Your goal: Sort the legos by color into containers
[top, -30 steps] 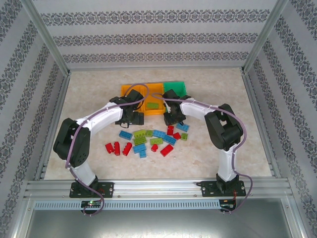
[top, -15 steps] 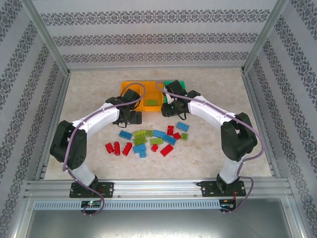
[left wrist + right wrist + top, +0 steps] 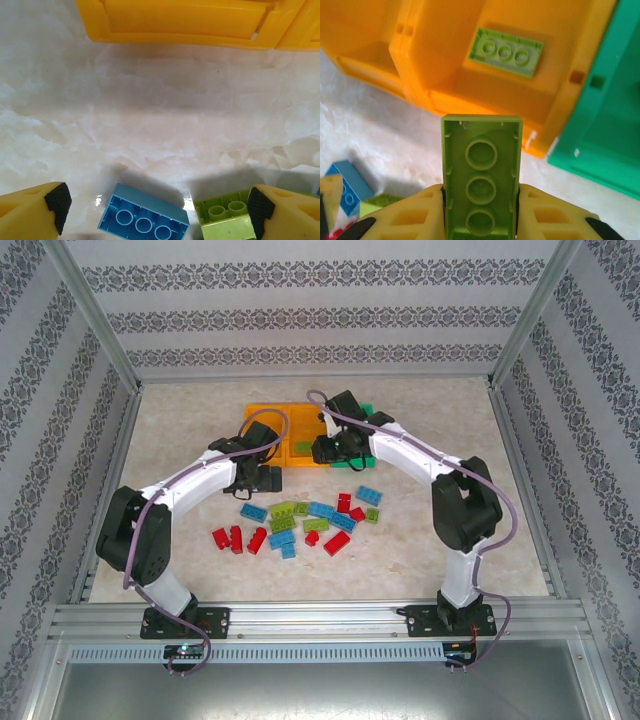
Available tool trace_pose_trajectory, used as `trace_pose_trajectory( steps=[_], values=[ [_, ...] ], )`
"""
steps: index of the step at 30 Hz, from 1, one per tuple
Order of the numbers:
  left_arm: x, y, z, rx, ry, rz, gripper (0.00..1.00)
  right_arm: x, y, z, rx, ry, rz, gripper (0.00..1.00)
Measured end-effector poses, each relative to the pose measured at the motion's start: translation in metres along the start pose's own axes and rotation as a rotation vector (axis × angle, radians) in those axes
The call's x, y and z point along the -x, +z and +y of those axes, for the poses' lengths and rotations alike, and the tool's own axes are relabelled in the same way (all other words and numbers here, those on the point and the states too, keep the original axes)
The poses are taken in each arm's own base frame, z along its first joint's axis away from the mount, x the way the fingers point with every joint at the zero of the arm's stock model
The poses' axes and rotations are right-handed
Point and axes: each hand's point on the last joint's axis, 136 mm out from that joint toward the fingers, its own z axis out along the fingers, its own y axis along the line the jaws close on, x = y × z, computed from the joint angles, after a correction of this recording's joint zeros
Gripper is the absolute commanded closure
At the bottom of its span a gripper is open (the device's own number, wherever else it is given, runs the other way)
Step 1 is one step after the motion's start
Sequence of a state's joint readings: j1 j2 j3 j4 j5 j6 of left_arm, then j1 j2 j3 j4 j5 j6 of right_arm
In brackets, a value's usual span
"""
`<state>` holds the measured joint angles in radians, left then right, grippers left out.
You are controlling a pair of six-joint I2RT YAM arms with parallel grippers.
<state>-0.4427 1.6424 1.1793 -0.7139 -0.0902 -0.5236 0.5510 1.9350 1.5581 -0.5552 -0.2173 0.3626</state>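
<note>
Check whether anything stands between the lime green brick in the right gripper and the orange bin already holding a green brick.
Nothing visible does. The right gripper holds the lime green brick just short of the orange bin; only its near wall must be cleared.

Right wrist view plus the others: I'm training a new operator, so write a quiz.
1. True or false: the right arm's jaws are shut on a lime green studded plastic brick.
2. What lies in the orange plastic bin beside the green plastic bin? A red brick; B another lime green brick; C nothing.
3. Between the left arm's open jaws, what colour is the brick beside the lime green piece?
Key: 1 true; 2 B; 3 light blue.
</note>
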Motion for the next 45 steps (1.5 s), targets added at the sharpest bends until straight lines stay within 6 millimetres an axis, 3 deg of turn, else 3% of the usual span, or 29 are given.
trace_pose_trajectory(
  steps=[5, 10, 14, 21, 33, 45],
  values=[
    [-0.005, -0.001, 0.005, 0.012, 0.001, -0.001, 0.06, 0.036, 0.024, 0.002, 0.025, 0.058, -0.043, 0.73],
    [-0.018, -0.001, 0.016, 0.038, 0.005, 0.011, 0.07, 0.052, 0.046, -0.013, 0.01, 0.142, -0.042, 0.61],
    [-0.023, 0.001, 0.019, 0.042, 0.004, 0.025, 0.06, 0.068, 0.045, -0.014, 0.011, 0.17, -0.071, 0.54],
    [-0.036, 0.007, 0.02, 0.029, 0.041, 0.068, 0.07, 0.069, 0.048, -0.021, -0.019, 0.185, -0.071, 0.45],
    [-0.056, 0.015, 0.02, -0.004, 0.18, 0.131, 0.05, 0.065, 0.038, -0.037, -0.031, 0.195, -0.093, 0.41],
    [-0.072, 0.025, 0.022, -0.019, 0.288, 0.172, 0.06, 0.063, 0.035, -0.03, -0.015, 0.2, -0.09, 0.38]
  ],
)
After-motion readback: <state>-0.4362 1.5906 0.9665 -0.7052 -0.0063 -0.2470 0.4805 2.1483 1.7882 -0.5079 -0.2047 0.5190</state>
